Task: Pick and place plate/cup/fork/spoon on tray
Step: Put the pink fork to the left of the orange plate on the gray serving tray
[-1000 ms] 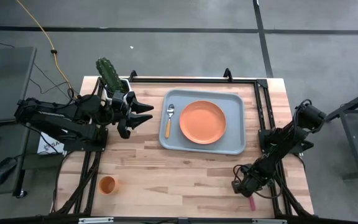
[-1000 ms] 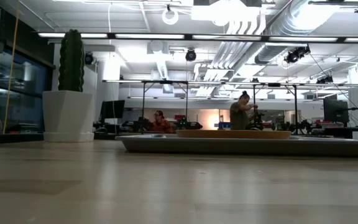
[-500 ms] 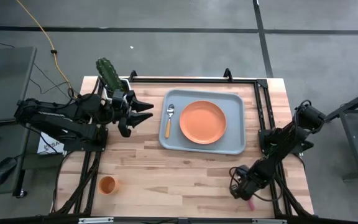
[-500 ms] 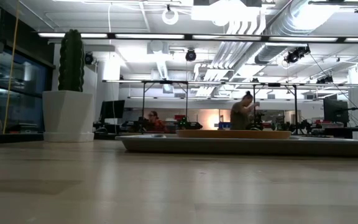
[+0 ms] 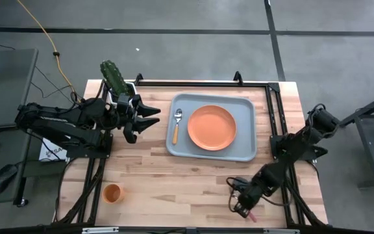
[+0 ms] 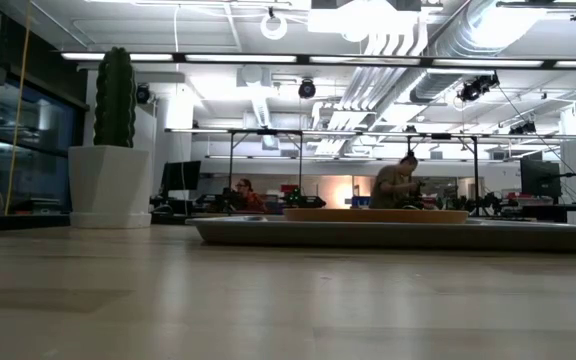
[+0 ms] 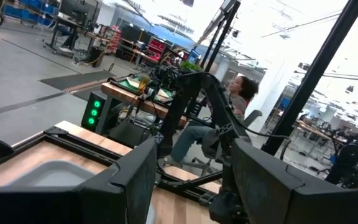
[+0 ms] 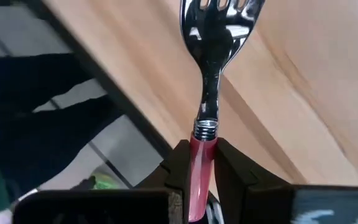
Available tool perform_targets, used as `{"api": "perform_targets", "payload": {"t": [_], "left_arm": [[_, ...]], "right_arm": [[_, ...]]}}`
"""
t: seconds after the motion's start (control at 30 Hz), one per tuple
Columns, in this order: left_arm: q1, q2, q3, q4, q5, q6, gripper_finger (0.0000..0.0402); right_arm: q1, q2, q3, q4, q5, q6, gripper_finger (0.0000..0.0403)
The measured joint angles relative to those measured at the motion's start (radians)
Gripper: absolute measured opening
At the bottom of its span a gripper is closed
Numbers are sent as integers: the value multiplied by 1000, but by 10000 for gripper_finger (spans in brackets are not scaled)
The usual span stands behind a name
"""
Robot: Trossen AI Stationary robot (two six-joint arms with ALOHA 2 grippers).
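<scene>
While fork (image 8: 205, 93) gripped, cactus pot (image 5: 117, 83) beside left end effector (image 5: 149, 117)

The table (image 5: 174, 175) is made of light wooden planks with a pale brown grain, and a black frame (image 5: 200, 83) runs along its far and right edges. The tray (image 5: 247, 151) is coloured grey-blue. The plate (image 5: 211, 127) on it is plain orange, without any pattern. The spoon (image 5: 176, 125) is seen with a silver bowl and an orange-yellow handle. The cup (image 5: 112, 193) is orange too (a little darker inside). The fork (image 8: 211, 68) is shown with shiny silver tines and a pink-red handle. The cactus (image 5: 114, 77) is dark green, and its pot (image 6: 108, 186) is white. Both arms are black.
</scene>
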State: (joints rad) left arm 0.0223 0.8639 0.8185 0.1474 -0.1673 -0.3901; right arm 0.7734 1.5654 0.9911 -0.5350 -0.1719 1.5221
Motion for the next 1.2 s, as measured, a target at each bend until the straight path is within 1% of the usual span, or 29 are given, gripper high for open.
{"api": "perform_targets", "payload": {"t": [0.23, 0.43, 0.57, 0.7, 0.8, 0.93, 1.0, 1.07, 1.13, 1.2], "left_arm": [[0, 0, 0, 17, 0, 0, 193], [0, 0, 0, 16, 0, 0, 193], [0, 0, 0, 15, 0, 0, 193], [0, 0, 0, 15, 0, -3, 193], [0, 0, 0, 15, -1, -3, 193], [0, 0, 0, 14, -24, -1, 193], [0, 0, 0, 13, -43, -1, 193], [0, 0, 0, 11, -59, 0, 193], [0, 0, 0, 10, -63, 0, 193], [0, 0, 0, 7, -64, 0, 193]], "right_arm": [[-170, 0, 110, -12, 0, -367, 36], [-339, -2, 226, -115, 1, -692, 36], [-447, -7, 296, -166, 34, -884, 36], [-540, -50, 321, -152, 92, -1019, 36], [-601, -109, 309, -129, 99, -1082, 36], [-672, -208, 242, -51, 96, -1142, 36], [-711, -260, 182, 23, 82, -1147, 36], [-752, -307, 112, 123, 44, -1137, 36], [-792, -341, 45, 220, 6, -1116, 36], [-826, -363, -3, 308, -7, -1097, 36]]}}
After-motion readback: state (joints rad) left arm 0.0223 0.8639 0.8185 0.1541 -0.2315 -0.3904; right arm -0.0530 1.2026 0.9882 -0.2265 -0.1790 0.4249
